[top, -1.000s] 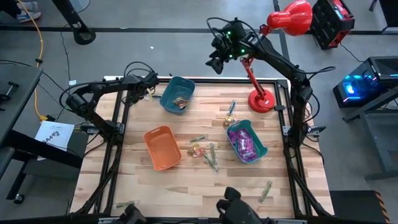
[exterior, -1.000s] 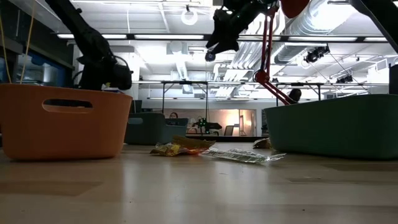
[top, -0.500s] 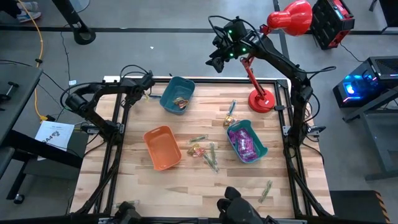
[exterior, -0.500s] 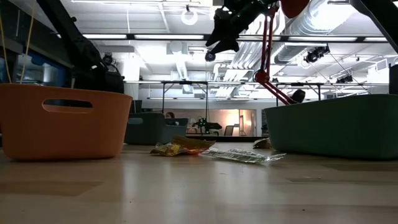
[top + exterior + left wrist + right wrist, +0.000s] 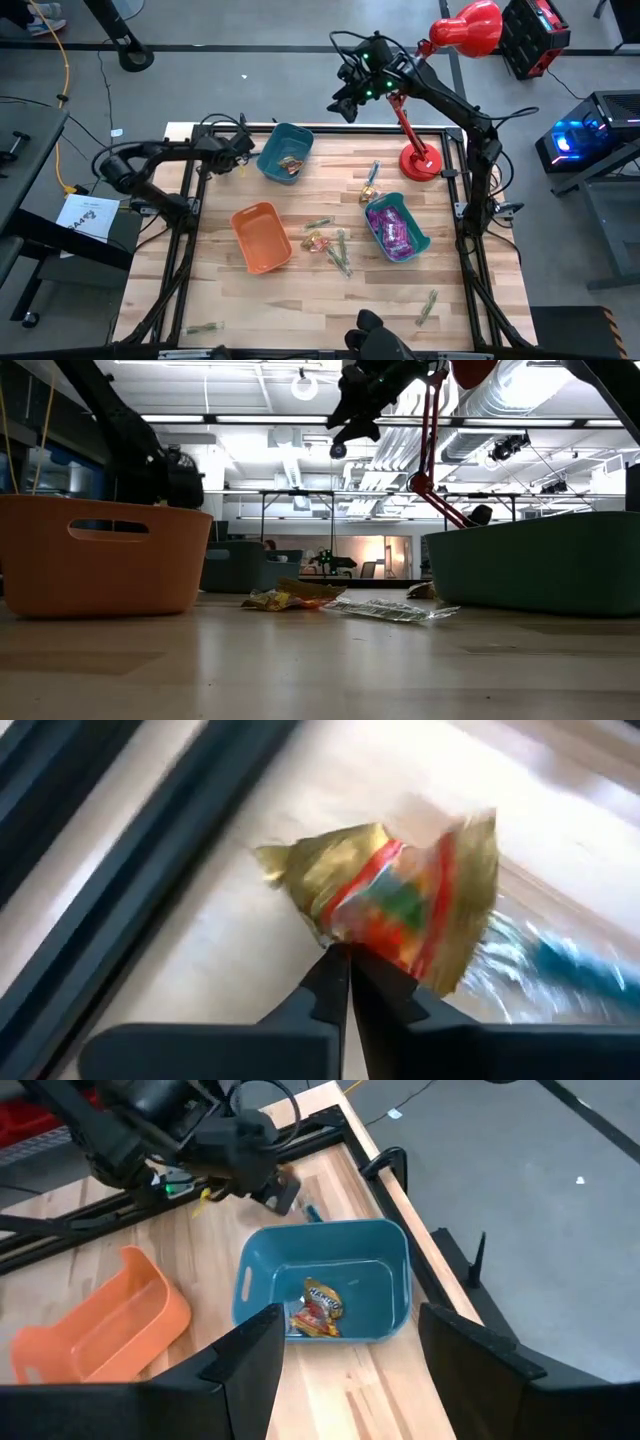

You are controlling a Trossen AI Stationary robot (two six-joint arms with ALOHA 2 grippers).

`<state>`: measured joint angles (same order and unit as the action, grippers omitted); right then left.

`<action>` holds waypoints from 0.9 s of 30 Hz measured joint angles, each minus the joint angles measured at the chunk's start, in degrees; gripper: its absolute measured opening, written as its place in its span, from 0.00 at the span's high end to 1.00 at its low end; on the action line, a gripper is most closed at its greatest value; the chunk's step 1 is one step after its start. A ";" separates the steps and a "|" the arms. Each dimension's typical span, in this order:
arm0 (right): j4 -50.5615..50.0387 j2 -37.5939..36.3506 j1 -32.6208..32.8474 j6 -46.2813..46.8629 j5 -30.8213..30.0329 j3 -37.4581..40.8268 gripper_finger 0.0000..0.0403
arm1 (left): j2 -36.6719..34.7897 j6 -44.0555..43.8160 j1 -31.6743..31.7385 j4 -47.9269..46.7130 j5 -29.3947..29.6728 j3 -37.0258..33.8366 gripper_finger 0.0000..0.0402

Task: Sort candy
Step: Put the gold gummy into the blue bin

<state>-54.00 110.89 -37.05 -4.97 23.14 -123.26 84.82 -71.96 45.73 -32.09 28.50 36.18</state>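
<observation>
My left gripper (image 5: 240,150) is at the table's far left, just left of the blue bin (image 5: 285,152), and is shut on a gold-orange wrapped candy (image 5: 400,905). That bin holds a similar candy (image 5: 320,1305). My right gripper (image 5: 345,100) hangs open high above the table's far edge, just right of the blue bin (image 5: 330,1270), with nothing between its fingers. The orange bin (image 5: 262,237) stands at centre left. The teal bin (image 5: 396,227) on the right holds purple packets. Loose candy (image 5: 330,245) lies on the wood between these two bins. My left gripper pinches one corner of the wrapper (image 5: 345,942) between its two shut fingertips (image 5: 330,982). The rest of the candy fans out beyond the fingertips over the wooden top. Whether it is clear of the wood, I cannot tell.
A greenish stick candy (image 5: 570,965) lies on the wood just past the held candy. More sticks lie near the front right (image 5: 428,305) and above the teal bin (image 5: 372,180). A red lamp (image 5: 420,160) stands at the far right. Black frame rails (image 5: 190,200) run along the table's left side.
My left arm has shifted slightly at the far left corner, ending a little nearer the blue bin. My right gripper has stayed high and open.
</observation>
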 joint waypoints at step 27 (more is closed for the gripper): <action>3.28 -3.58 0.21 5.05 -0.62 0.00 0.44 | -14.66 28.90 0.16 5.45 -5.71 1.02 0.84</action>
<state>-50.72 107.31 -36.84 0.08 22.52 -123.26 70.16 -43.06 45.89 -26.64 22.79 37.21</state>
